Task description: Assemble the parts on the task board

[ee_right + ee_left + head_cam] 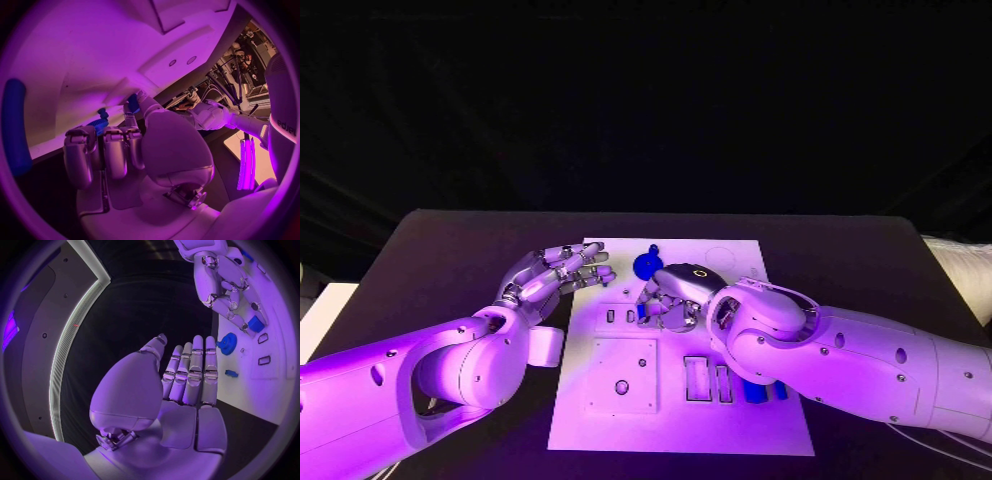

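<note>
The white task board [733,262] lies in the middle of the black table. A blue gear [648,265] stands on its far part, also seen as the blue gear [227,343] in the left wrist view. My right hand [672,296] hovers low over the board beside the gear, fingers curled down, pinching a small blue part [255,323] at its fingertips; that part [132,103] shows at the thumb tip. My left hand [560,270] sits at the board's left edge, fingers straight and apart, holding nothing. Another small blue part [231,373] lies on the board near it.
Rectangular slots [697,378] and a raised square plate [623,375] fill the board's near half. Long blue parts [759,392] lie on the board's right side under my right forearm. The white block [545,346] shape at the board's left edge is part of my left wrist.
</note>
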### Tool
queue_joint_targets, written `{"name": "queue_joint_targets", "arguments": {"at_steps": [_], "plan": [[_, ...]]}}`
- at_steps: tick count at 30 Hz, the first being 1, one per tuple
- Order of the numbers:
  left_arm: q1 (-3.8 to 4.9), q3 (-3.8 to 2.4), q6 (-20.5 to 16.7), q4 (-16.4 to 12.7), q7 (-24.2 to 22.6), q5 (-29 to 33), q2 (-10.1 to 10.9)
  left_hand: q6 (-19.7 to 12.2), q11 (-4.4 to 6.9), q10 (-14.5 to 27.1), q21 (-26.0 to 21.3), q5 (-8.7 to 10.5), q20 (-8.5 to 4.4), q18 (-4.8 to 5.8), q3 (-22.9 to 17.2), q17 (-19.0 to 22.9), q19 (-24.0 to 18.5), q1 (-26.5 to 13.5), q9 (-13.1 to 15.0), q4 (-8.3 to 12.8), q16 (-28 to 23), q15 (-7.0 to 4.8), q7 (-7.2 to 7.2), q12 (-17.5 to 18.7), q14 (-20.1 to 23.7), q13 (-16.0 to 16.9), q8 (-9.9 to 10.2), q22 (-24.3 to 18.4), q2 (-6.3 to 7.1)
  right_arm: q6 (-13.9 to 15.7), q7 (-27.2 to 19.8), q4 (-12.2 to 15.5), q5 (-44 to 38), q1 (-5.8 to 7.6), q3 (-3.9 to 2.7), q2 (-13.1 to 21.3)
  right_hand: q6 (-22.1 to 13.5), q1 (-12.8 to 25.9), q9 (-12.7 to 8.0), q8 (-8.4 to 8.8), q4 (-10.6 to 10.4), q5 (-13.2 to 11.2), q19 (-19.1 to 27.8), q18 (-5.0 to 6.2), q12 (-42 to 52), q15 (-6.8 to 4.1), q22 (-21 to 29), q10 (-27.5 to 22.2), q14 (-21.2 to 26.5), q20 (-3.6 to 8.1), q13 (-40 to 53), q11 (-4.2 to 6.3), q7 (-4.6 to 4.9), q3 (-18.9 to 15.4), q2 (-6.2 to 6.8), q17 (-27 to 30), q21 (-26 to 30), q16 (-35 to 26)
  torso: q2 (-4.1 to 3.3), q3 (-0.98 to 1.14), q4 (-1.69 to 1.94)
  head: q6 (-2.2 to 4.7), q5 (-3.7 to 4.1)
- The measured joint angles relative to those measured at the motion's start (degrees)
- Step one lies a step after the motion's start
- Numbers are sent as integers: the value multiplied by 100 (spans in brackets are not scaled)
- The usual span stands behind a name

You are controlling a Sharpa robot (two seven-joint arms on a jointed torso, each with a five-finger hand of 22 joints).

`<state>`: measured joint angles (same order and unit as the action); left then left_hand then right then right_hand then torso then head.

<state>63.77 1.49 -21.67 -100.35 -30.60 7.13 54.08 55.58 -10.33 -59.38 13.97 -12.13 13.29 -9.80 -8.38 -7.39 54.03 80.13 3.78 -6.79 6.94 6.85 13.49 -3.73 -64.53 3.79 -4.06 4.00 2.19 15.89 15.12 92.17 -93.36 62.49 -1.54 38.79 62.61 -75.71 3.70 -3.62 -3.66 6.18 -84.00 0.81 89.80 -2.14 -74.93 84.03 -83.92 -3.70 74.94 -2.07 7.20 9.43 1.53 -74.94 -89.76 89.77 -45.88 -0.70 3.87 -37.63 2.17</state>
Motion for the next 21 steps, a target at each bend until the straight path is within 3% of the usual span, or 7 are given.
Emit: {"name": "queue_joint_targets", "arguments": {"at_steps": [5, 8, 14, 21], "plan": [[0, 0, 0, 0, 0, 0, 0, 0, 0, 0, 0, 0, 0, 0, 0, 0, 0, 0, 0, 0, 0, 0, 0, 0, 0, 0, 0, 0, 0, -19, 24, 7, -58, 0, 2, -1, -128, 46, -4, 0, -24, -33, 0, 0, -76, 41, 1, 1, 1, -43, 0, -40, 56, -11, 107, 0, 0, 0, 0, 0, 1, -1, -1], [0, 0, 0, -1, 0, 0, 1, 0, 0, 0, 0, 0, 0, 0, 0, 0, 0, 0, 0, 0, 0, 0, 0, 0, 0, 0, 0, 0, 0, -28, 37, 11, -84, -1, 6, -3, -272, 114, -13, 2, -64, -54, 0, 0, -136, 74, 1, -13, -8, -84, 0, -67, 99, -52, 235, 1, 0, 0, 0, 1, 1, -1, -1], [0, 0, 0, -2, 1, 1, 4, 0, 0, 0, 0, 0, 0, 0, 0, 0, 0, 0, 0, 0, 0, 0, 0, 0, 0, 0, 0, 0, 0, -30, 59, 12, -119, -5, 12, -4, -395, 256, 29, 8, -222, -75, 0, 0, -214, 102, 1, 2, -20, -125, 0, -82, 106, -210, 377, 1, 0, 0, 0, -2, 0, 1, -1], [0, 0, 1, -4, 3, 2, 5, 0, 0, 0, 0, 0, 0, -1, 0, 0, 0, 0, 0, 0, 0, 0, 0, 0, 0, 0, 0, 0, 0, -11, 76, 25, -141, -6, 19, -5, -442, 324, 30, 7, -393, -172, 0, 0, -252, 102, 2, -19, -20, -125, 0, -102, 111, -381, 444, 1, 0, 0, 1, -3, 0, 7, 6]]}}
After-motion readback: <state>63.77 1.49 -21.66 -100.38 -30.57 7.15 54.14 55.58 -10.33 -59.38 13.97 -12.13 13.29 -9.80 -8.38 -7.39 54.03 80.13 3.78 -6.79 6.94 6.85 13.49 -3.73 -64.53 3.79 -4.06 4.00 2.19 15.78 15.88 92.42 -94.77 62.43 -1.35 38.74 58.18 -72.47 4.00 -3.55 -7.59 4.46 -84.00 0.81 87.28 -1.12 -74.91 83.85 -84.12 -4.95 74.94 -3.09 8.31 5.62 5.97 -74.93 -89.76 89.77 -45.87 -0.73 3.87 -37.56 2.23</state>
